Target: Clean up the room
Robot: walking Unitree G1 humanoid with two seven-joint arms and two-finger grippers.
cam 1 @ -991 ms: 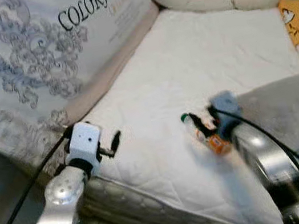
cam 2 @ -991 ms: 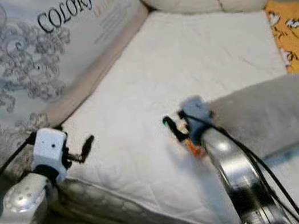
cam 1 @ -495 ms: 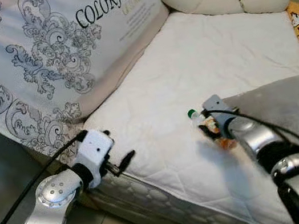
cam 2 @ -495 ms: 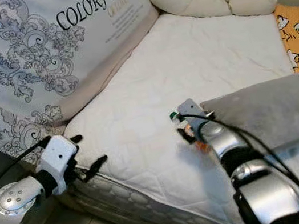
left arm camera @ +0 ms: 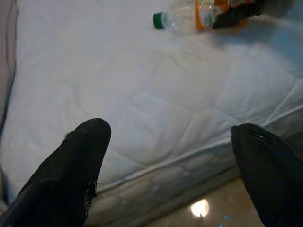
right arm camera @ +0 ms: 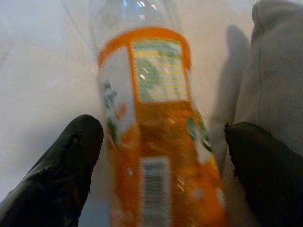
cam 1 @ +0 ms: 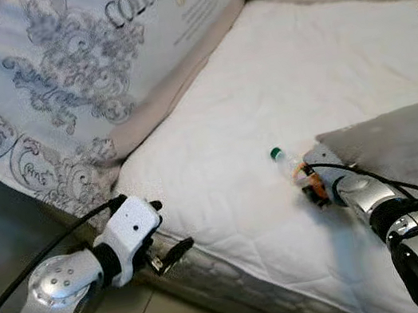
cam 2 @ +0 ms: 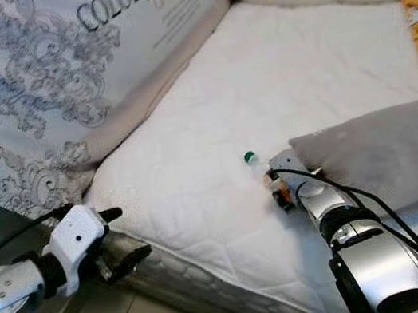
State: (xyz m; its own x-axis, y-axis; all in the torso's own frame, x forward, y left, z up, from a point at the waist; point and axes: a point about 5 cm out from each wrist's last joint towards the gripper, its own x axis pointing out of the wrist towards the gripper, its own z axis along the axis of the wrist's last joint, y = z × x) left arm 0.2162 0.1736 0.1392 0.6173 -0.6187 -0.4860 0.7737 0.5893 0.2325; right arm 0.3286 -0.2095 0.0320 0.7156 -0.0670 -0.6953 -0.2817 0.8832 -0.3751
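White quilted mattress [cam 1: 278, 87], right gripper [right arm camera: 156, 161] spread around orange-labelled plastic bottle [right arm camera: 151, 123], left gripper [left arm camera: 175, 156] spread apart at mattress edge

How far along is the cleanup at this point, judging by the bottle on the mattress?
Done: nothing looks cleared yet; the bottle with the orange label lies on the white mattress, beside the grey pillow. In hand: the right gripper is open with its fingers either side of the bottle, not yet closed. The left gripper hangs open off the mattress edge. Left: close, lift and carry the bottle away.
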